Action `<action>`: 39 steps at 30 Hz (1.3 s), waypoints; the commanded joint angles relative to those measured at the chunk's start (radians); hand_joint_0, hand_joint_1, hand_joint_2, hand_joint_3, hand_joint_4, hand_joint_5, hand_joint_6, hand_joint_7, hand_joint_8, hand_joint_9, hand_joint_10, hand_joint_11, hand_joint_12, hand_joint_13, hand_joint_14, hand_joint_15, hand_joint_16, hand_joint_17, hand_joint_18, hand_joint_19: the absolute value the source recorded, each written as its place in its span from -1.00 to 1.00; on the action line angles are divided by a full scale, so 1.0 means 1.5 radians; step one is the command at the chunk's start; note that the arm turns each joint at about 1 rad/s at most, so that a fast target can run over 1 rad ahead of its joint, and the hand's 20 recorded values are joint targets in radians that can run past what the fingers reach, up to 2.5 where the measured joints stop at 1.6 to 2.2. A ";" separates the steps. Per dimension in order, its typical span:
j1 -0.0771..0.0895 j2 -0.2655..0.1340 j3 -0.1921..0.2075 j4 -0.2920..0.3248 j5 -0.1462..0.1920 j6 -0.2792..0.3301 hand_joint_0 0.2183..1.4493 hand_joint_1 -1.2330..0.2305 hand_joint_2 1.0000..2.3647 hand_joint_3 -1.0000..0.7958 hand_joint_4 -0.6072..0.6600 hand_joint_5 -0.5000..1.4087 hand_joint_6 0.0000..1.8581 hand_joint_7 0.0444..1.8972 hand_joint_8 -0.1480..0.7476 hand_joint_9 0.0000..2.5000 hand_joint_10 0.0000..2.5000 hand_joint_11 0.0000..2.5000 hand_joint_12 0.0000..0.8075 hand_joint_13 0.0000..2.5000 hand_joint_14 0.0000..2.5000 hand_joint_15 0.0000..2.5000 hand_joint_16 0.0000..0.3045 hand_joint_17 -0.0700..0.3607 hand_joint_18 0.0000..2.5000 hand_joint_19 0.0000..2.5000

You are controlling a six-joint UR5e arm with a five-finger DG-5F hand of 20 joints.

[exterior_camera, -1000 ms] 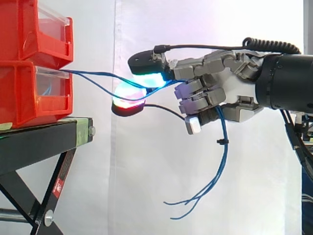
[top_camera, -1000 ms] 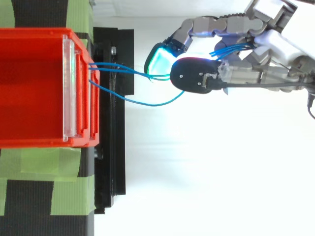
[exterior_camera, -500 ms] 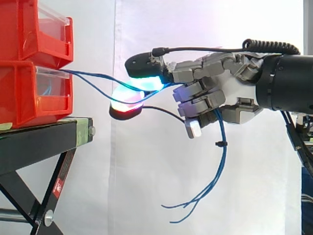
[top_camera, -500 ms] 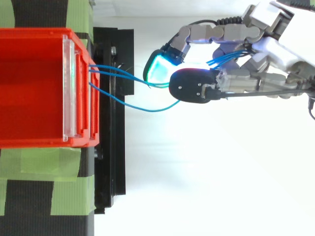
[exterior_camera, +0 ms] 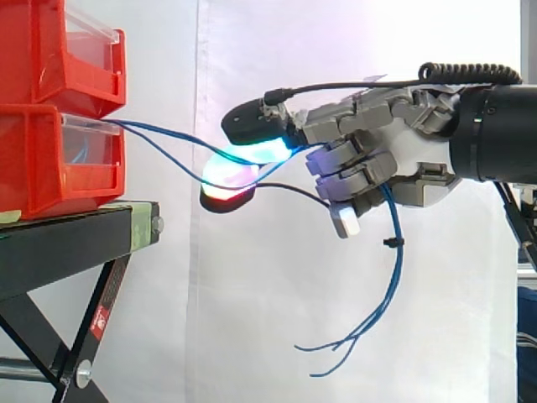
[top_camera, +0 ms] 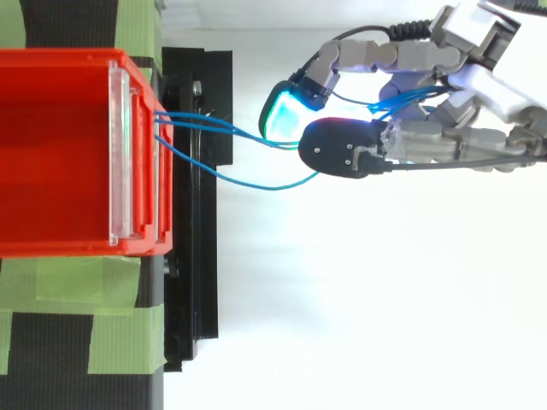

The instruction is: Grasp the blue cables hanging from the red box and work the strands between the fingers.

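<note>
The blue cables (exterior_camera: pixel 399 260) leave the front of the lower red bin (exterior_camera: pixel 50 159) and run roughly level to the right, across open air, into the hand (exterior_camera: pixel 394 159). Past the palm they turn and hang down, the loose ends fanning out low before the white curtain (exterior_camera: pixel 252 336). From above I see the strands (top_camera: pixel 256 185) splay apart at the bin's clear front and draw together toward the fingers, one sagging in a wider bow than the others.

I read the hand as closed on the cables: the upper fingertip pad (exterior_camera: pixel 268 149), glowing cyan, sits just over a lower one (exterior_camera: pixel 225 180) glowing red, with strands passing between them, and the other fingers are curled in over the bundle at the palm. I can't quite tell whether the bowed strand is pinched there or only passes beside the pads.

A second red bin (exterior_camera: pixel 59 50) is stacked on the first. Both rest on the black stand (exterior_camera: pixel 67 243), which has green tape (top_camera: pixel 68 282) on top. Nothing stands between bin and hand.
</note>
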 commanded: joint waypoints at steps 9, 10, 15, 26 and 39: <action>0.000 0.000 0.000 -0.013 -0.022 -0.003 0.15 -0.40 -0.97 -0.19 0.23 -0.10 -0.98 0.26 0.52 0.42 1.00 1.00 0.69 0.57 1.00 0.37 0.59 0.17 1.00 -0.52; 0.000 0.000 0.000 -0.013 -0.022 -0.003 0.15 -0.40 -0.97 -0.25 0.24 -0.11 -0.98 0.25 0.52 0.42 1.00 1.00 0.69 0.57 1.00 0.37 0.59 0.17 1.00 -0.52; 0.000 0.000 0.000 -0.013 -0.023 -0.002 0.10 -0.41 -0.98 -0.50 0.27 -0.12 -0.98 0.25 0.52 0.42 1.00 1.00 0.69 0.57 1.00 0.37 0.59 0.17 1.00 -0.52; -0.001 0.000 0.000 -0.013 -0.033 -0.002 0.03 -0.35 -0.98 -0.55 0.28 -0.12 -0.98 0.27 0.52 0.42 1.00 1.00 0.69 0.57 1.00 0.37 0.59 0.17 1.00 -0.52; -0.003 0.000 0.000 -0.013 -0.018 0.011 -0.07 -0.27 -0.99 -0.80 0.31 -0.07 -0.98 0.32 0.52 0.42 1.00 1.00 0.69 0.57 1.00 0.37 0.59 0.17 1.00 -0.52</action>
